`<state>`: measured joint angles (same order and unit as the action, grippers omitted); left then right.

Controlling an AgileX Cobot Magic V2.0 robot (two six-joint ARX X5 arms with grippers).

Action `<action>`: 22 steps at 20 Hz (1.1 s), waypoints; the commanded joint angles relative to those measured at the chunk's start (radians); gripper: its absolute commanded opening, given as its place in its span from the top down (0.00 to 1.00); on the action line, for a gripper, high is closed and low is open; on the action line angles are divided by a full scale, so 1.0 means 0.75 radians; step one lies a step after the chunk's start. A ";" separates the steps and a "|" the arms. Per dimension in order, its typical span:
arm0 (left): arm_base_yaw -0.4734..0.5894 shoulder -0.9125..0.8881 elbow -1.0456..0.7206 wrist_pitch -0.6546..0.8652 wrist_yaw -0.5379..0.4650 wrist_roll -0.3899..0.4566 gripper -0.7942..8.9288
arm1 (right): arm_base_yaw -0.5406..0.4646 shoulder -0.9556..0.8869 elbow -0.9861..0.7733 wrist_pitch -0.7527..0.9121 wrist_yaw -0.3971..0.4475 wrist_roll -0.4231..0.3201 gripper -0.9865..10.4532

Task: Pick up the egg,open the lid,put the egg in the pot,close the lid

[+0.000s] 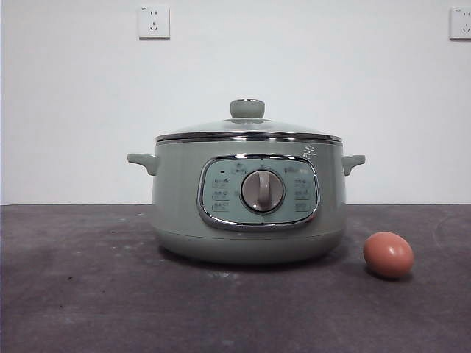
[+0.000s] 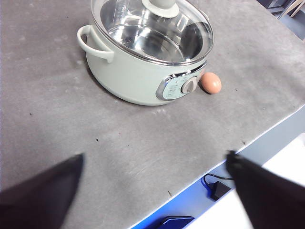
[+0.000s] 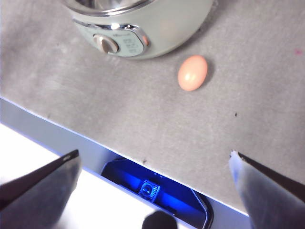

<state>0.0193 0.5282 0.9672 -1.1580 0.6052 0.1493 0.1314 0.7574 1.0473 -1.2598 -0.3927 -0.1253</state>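
The sage-green pot [image 1: 248, 198] stands in the middle of the grey table with its lid [image 1: 248, 131] closed on it, the pale green knob on top. The brown-orange egg [image 1: 388, 254] lies on the table just right of the pot's base. The left wrist view shows the pot [image 2: 133, 71], the glass lid [image 2: 150, 28] and the egg [image 2: 211, 82] from above. The right wrist view shows the pot [image 3: 152, 24] and the egg [image 3: 192, 73]. My left gripper [image 2: 155, 164] and my right gripper [image 3: 155, 160] are both open and empty, high above the table's front edge.
Two wall sockets [image 1: 154, 21] sit on the white wall behind. The table's front edge [image 3: 71, 133] runs below both grippers, with a blue-lit device [image 3: 152, 188] beneath it.
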 commanded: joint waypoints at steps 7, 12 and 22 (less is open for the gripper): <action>-0.003 -0.001 0.003 0.008 0.003 0.011 0.21 | 0.086 0.273 0.004 0.197 0.009 0.061 0.37; -0.003 -0.001 0.003 0.007 0.003 0.011 0.21 | 0.205 0.565 0.004 0.369 0.052 0.101 0.37; -0.003 -0.001 0.003 0.017 0.001 0.011 0.21 | 0.328 1.018 0.004 0.591 0.323 0.178 0.40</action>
<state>0.0193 0.5282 0.9672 -1.1530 0.6052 0.1493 0.3744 1.5116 1.0473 -0.8196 -0.1562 -0.0055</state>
